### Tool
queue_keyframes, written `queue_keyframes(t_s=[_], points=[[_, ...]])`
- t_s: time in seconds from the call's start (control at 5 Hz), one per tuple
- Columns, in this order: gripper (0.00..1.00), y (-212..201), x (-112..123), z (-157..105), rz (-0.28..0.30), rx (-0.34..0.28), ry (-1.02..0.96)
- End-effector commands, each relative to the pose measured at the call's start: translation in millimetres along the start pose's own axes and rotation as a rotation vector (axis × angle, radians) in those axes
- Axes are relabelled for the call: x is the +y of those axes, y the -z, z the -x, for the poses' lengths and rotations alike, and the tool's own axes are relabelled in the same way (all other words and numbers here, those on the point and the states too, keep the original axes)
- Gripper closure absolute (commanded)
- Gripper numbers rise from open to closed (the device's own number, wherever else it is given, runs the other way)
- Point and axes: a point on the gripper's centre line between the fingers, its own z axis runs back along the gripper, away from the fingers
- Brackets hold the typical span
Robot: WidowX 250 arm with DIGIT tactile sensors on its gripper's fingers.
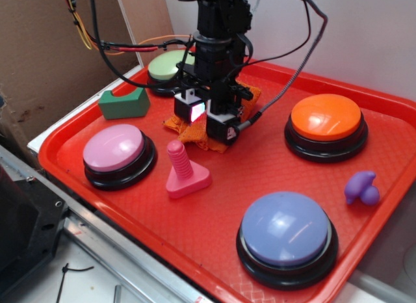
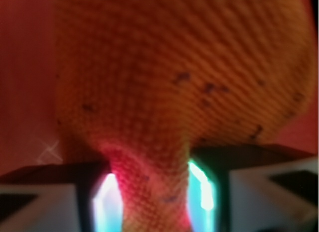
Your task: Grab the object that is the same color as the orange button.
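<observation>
Your orange knitted rag (image 1: 195, 131) lies on the red tray (image 1: 273, 166) between the green button (image 1: 168, 65) and the orange button (image 1: 325, 118), but the arm covers most of it; you see only its edges poking out below and behind the claw. At the wrist, the rag (image 2: 169, 92) fills the blurred picture, and a narrow fold runs down between the two glowing fingers (image 2: 202, 192). Your gripper (image 1: 207, 119) is pinched on that fold, directly over the rag.
</observation>
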Motion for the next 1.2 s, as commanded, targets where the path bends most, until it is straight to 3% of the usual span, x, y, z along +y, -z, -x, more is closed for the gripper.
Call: queue_keyframes(t_s=[0.0,0.2,0.4,0.6,0.8,1.0], points=[[1.00,-48,19,16,-0.015,-0.131,-0.030],[1.00,-94,28,33,-0.021,-0.162,-0.075],[1.00,-139,28,60,-0.010,-0.223,-0.240],[1.00,-183,30,83,0.059,-0.284,-0.280],[1.00,-228,31,103,0.062,-0.359,-0.238],[1.00,-275,36,119,0.050,-0.360,-0.227]])
